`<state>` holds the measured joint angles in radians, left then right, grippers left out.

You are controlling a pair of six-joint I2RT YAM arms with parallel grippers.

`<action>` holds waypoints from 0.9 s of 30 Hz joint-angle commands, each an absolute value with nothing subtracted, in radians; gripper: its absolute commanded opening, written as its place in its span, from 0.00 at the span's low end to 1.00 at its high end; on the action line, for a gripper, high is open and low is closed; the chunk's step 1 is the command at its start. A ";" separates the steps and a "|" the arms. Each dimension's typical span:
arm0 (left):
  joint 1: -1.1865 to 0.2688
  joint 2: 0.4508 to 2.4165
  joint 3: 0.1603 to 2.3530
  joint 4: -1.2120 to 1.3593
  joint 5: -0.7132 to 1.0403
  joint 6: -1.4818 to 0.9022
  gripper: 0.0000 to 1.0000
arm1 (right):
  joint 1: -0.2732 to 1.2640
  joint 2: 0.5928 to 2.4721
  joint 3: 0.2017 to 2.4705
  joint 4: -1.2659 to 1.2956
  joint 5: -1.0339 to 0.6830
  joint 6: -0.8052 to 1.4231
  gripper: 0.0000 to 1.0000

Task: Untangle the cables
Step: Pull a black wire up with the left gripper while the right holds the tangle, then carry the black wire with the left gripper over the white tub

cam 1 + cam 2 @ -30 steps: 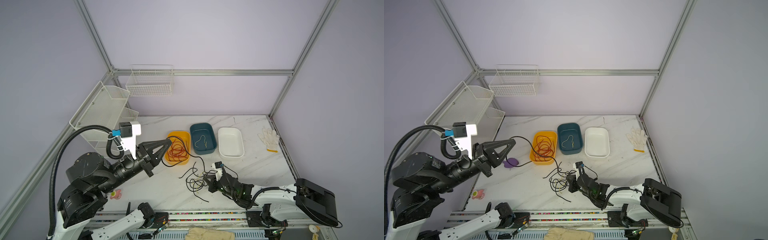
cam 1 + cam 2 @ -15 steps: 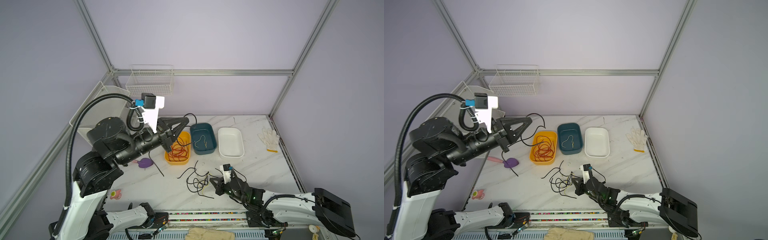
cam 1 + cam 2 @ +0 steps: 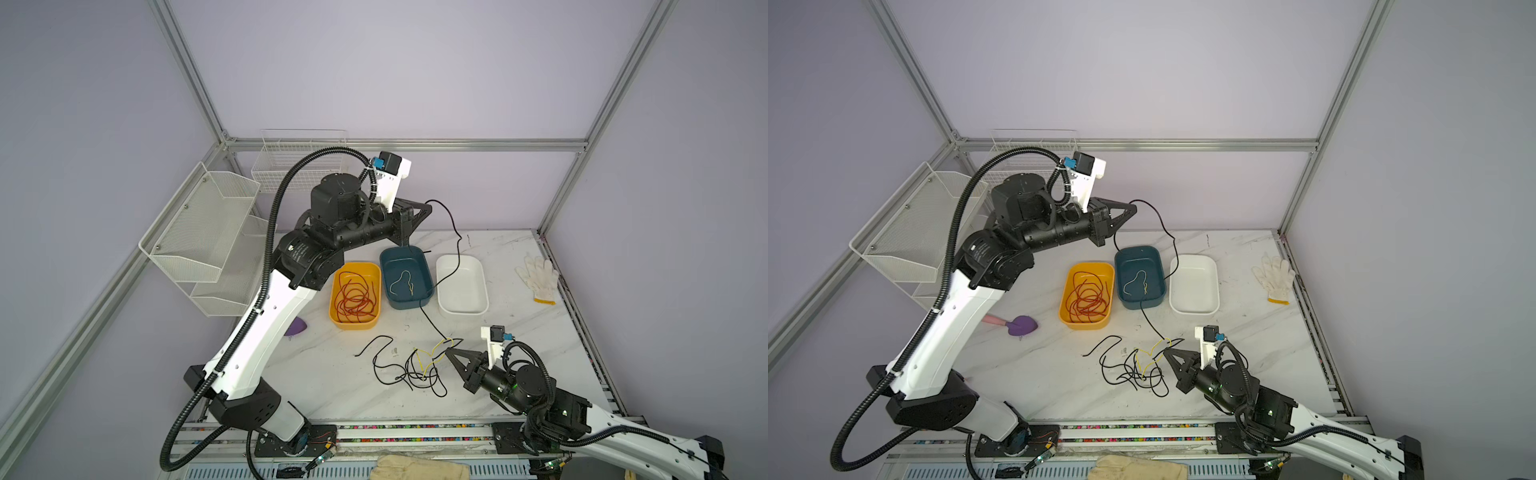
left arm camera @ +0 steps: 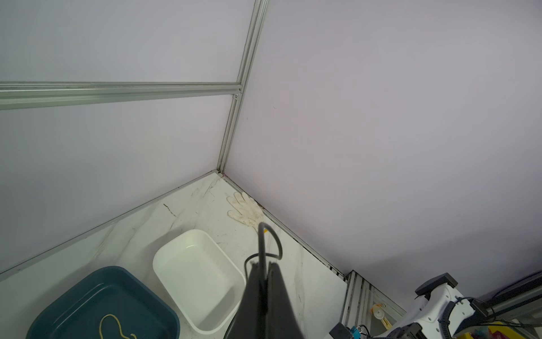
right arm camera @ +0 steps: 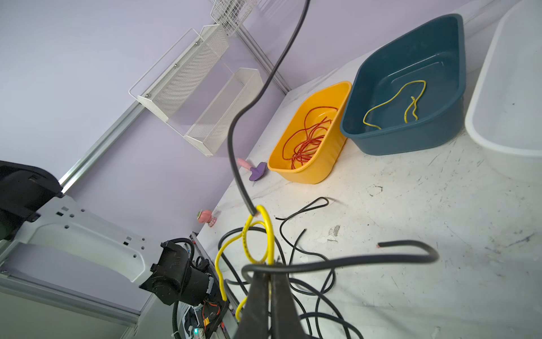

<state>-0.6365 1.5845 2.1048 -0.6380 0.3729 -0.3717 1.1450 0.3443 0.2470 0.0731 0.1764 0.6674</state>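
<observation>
Two grippers mine, both closed: left gripper (image 3: 428, 206), raised above teal bin (image 3: 409, 304), pinched one black cable (image 5: 230, 141) trailing to tangle (image 3: 415, 370); right gripper (image 3: 448, 352), low, clamped tangle's edge. Three bins beyond: red cables (image 3: 355, 297) lay in yellow bin (image 3: 353, 323), one yellow cable (image 5: 410, 84) in teal, white bin (image 3: 465, 291) alongside.

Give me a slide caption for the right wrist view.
Right gripper shut on a black cable and a yellow cable; red cables lie in the yellow bin.

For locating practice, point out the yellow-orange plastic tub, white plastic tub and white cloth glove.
yellow-orange plastic tub (image 3: 354, 325): in a top view, near wall.
white plastic tub (image 3: 467, 291): in a top view, bare floor.
white cloth glove (image 3: 538, 276): in a top view, palm.
</observation>
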 commanded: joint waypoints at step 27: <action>-0.609 2.183 2.502 -0.326 0.533 -0.533 0.00 | 1.149 0.210 0.204 0.017 0.071 0.608 0.00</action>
<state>-0.6163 2.1712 2.3589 -0.3935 0.5369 -0.5079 1.1450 0.2050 0.2203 -0.0181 0.1089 0.6182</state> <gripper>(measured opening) 0.048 0.042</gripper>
